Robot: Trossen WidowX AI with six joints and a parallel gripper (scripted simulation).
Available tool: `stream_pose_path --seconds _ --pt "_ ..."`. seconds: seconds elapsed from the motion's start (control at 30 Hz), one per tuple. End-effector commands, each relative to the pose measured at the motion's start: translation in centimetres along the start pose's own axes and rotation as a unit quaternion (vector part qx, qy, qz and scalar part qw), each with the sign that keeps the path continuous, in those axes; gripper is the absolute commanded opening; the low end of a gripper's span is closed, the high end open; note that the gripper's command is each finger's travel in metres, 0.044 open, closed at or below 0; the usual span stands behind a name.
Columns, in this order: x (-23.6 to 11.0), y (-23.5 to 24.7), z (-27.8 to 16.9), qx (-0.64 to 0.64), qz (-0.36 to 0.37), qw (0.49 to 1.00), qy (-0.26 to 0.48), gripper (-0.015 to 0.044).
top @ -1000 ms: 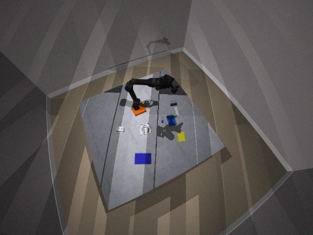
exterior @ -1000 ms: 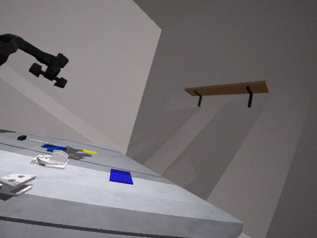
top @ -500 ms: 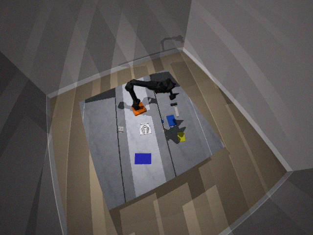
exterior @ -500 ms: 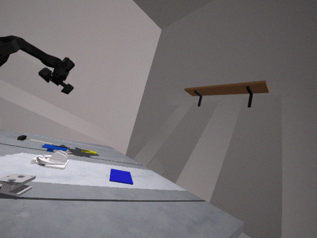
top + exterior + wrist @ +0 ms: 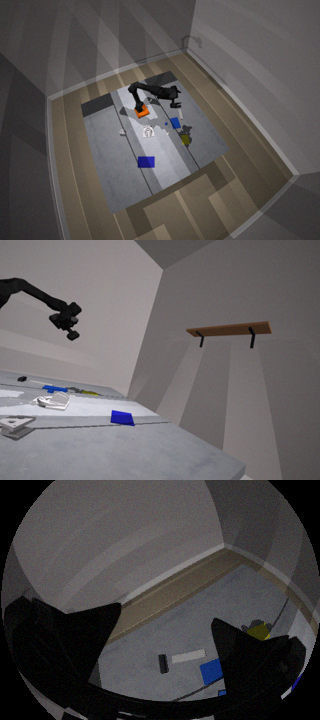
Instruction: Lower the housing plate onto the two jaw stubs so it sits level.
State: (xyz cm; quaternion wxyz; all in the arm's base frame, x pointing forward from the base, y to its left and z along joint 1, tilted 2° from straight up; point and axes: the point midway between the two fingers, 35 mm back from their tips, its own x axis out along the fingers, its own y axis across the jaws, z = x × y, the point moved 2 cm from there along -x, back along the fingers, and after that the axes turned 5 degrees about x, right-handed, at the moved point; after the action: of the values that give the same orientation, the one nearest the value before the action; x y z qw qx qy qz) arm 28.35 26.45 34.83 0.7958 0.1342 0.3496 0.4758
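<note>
My gripper [image 5: 180, 98] [image 5: 63, 327] [image 5: 168, 616] is open and empty, high above the table's far side, well away from the white parts. A white part with a holed flat plate on top [image 5: 123, 132] [image 5: 18, 422] stands at the left in the top view; its top looks slightly tilted in the exterior view. A white square base with curved pieces [image 5: 148, 131] [image 5: 60, 398] lies near the middle, one ribbed round piece standing up. I cannot tell for sure which part is the housing plate, or whether the jaws sit on their pins.
A blue plate [image 5: 175, 122] [image 5: 55, 388] [image 5: 211, 671], a small blue block [image 5: 166, 123], a white strip [image 5: 180, 113] [image 5: 188, 656], a black block [image 5: 22, 378] [image 5: 163, 663], a yellow square [image 5: 185, 139] [image 5: 258, 631] and a dark blue rectangle [image 5: 146, 161] [image 5: 122, 417] lie around. A shelf [image 5: 230, 330] hangs on the wall.
</note>
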Motion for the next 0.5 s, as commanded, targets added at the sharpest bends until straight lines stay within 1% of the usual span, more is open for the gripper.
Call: stream_pose_path --seconds 0.0,0.47 --pt "-0.6 -1.6 0.2 0.028 -0.027 0.999 -0.007 0.044" --pt "-2.4 -6.1 0.4 0.132 -0.09 0.987 -0.026 0.044"
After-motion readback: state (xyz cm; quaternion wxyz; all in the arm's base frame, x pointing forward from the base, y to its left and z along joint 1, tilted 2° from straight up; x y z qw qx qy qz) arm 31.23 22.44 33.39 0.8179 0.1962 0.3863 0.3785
